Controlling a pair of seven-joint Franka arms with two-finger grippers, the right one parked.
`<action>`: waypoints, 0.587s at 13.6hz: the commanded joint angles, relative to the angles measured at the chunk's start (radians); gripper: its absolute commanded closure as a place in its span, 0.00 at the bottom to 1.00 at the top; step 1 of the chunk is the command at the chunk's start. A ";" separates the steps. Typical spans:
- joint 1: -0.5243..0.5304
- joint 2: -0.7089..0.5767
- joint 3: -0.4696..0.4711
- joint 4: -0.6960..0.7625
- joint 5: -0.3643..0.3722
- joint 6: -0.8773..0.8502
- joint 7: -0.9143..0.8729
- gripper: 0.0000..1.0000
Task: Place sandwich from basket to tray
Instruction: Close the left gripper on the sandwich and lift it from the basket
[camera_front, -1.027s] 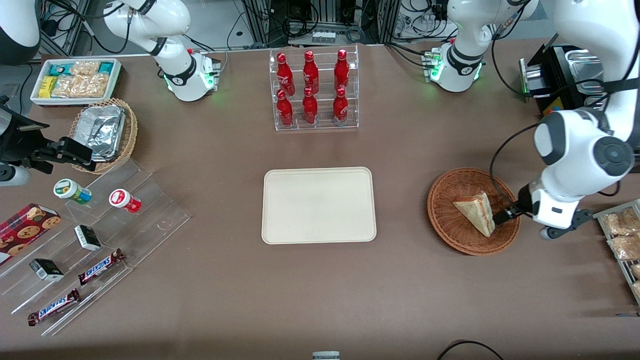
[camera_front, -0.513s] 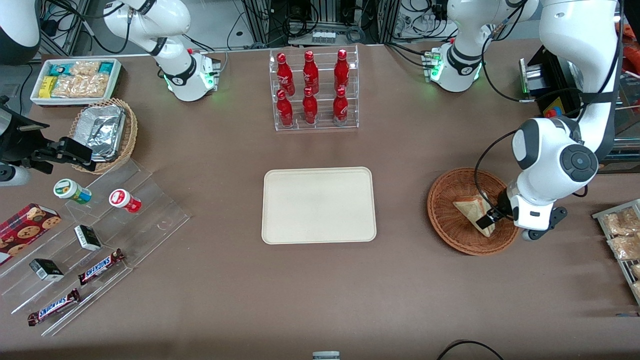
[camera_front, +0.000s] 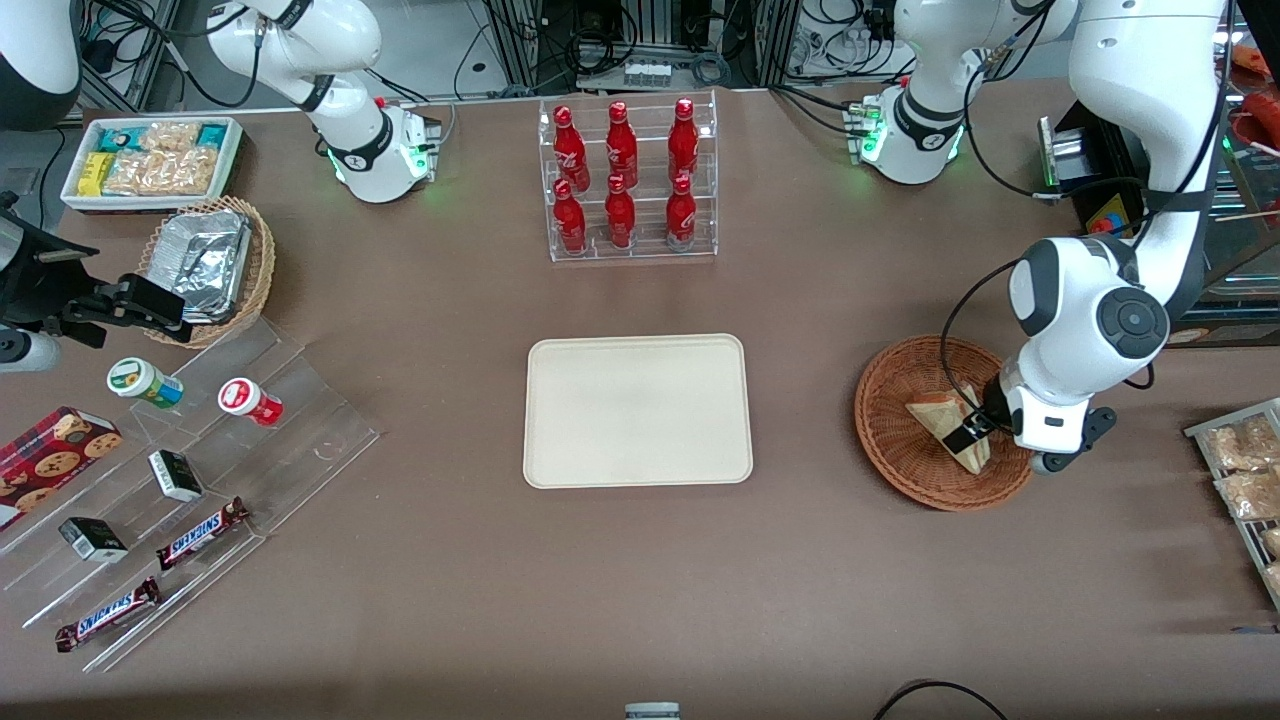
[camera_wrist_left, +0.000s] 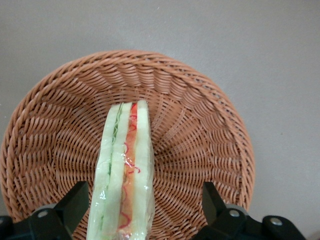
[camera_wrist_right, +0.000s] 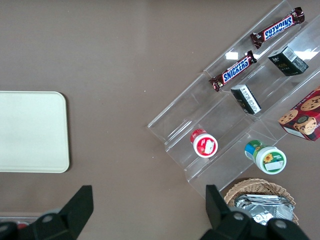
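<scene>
The sandwich (camera_front: 943, 419), a wrapped white-bread wedge with red and green filling, stands on edge in the reddish-brown wicker basket (camera_front: 893, 435) toward the working arm's end of the table. In the left wrist view the sandwich (camera_wrist_left: 125, 172) shows its layered cut edge inside the basket (camera_wrist_left: 200, 125). My left gripper (camera_front: 967, 437) is above the basket, open, one finger on each side of the sandwich's wide end; the left wrist view shows the gripper (camera_wrist_left: 142, 212) with a gap on both sides. The cream tray (camera_front: 637, 410) lies empty at the table's middle.
A clear rack of red bottles (camera_front: 625, 180) stands farther from the camera than the tray. A metal tray of snack packets (camera_front: 1245, 480) lies beside the basket at the table's edge. A clear stepped stand with snacks (camera_front: 170, 480) and a tan basket of foil containers (camera_front: 205, 265) lie toward the parked arm's end.
My left gripper has moved from the basket's rim inward over the sandwich and now hovers above it. The sandwich and basket have not moved.
</scene>
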 joint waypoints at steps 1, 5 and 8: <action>-0.016 0.004 0.006 -0.031 0.009 0.020 -0.024 0.00; -0.018 0.007 0.006 -0.042 0.010 0.020 -0.041 0.00; -0.018 0.008 0.006 -0.045 0.010 0.020 -0.044 0.00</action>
